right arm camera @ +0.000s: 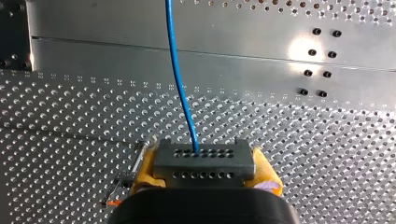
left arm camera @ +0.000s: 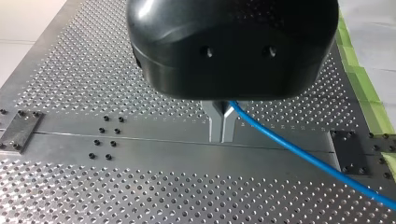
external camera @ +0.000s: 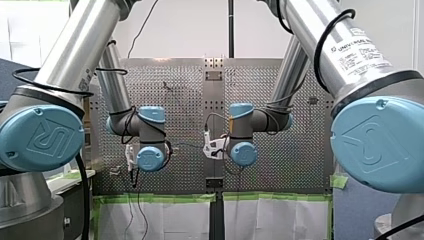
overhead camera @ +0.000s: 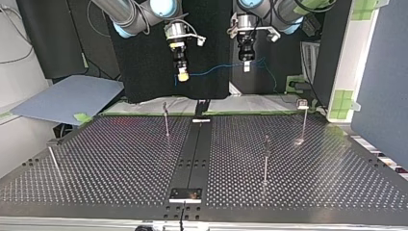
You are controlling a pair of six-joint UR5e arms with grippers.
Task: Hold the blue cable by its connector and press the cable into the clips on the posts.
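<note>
A thin blue cable (overhead camera: 216, 70) hangs slack between my two grippers, high above the perforated table (overhead camera: 120, 159). My right gripper (right arm camera: 204, 169) is shut with its yellow pads (right arm camera: 144, 167) on the cable's grey connector (right arm camera: 204, 157); the blue cable (right arm camera: 180, 79) leads away from it. In the top view my right gripper (overhead camera: 183, 74) is left of centre. My left gripper (left arm camera: 222, 136), with metal fingers, is shut on the blue cable (left arm camera: 299, 151), which trails off to one side. In the top view my left gripper (overhead camera: 246, 66) hangs right of centre. Several thin posts stand on the table below.
A post (overhead camera: 166, 120) stands near the far middle, another post (overhead camera: 304, 115) at the top view's far right, a third post (overhead camera: 266, 159) nearer the front right, and a leaning one (overhead camera: 53, 161) at the left edge. A dark centre rail (overhead camera: 195, 154) runs along the table. Green tape (left arm camera: 369, 102) marks its edge.
</note>
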